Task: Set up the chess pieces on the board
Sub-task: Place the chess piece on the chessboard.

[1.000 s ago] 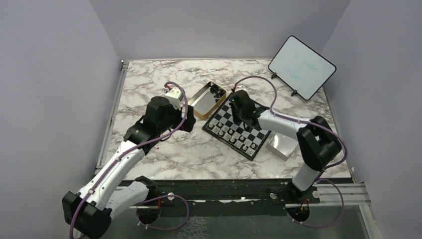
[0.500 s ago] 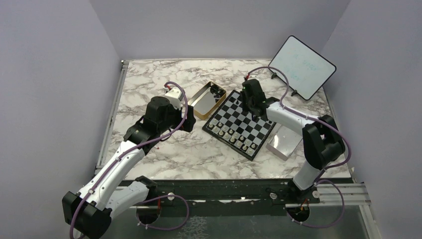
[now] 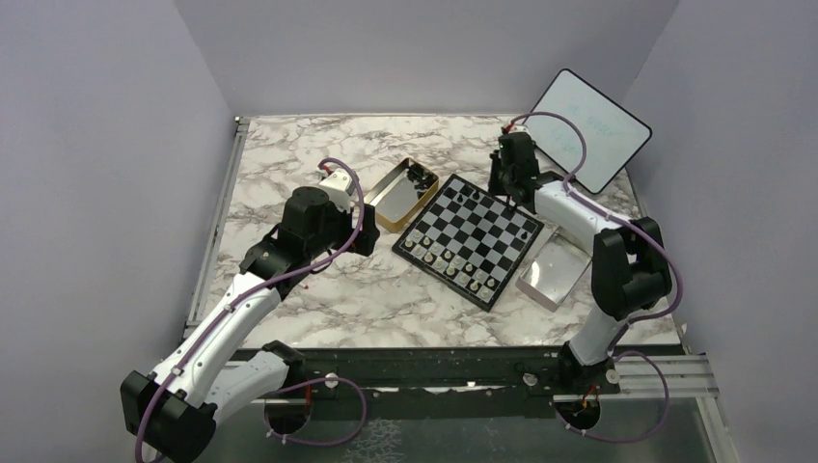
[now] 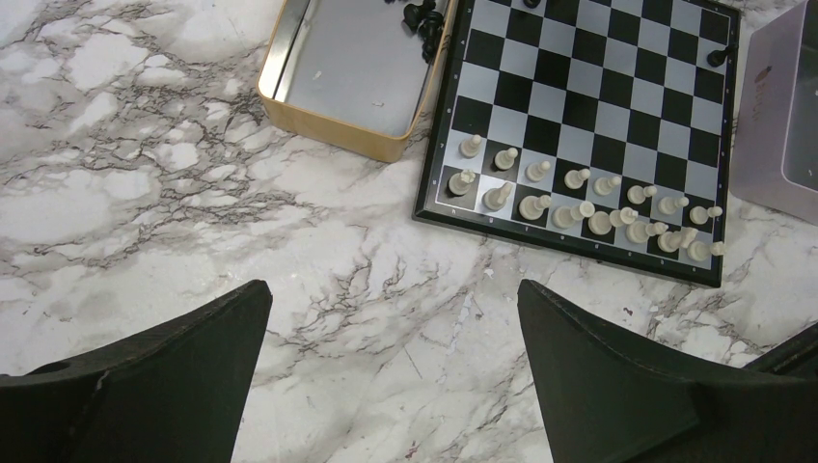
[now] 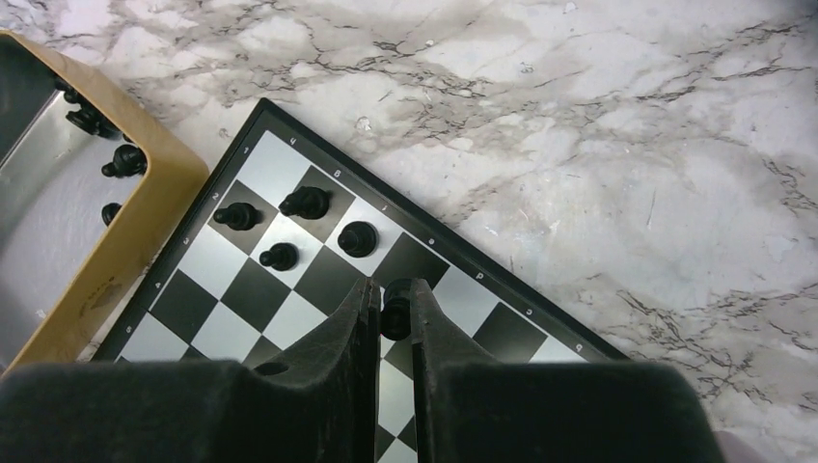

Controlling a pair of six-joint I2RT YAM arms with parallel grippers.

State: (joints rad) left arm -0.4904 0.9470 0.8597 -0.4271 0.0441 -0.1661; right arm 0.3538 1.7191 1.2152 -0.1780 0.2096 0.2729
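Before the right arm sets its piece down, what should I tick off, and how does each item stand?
1. Black piece clamped in right gripper: ok.
2. Square beneath it free: cannot tell, fingers hide it.
3. Neighbouring black pieces clear of the fingers: ok.
4. Left gripper open, off the board: ok.
5. More black pieces waiting in the tin: ok.
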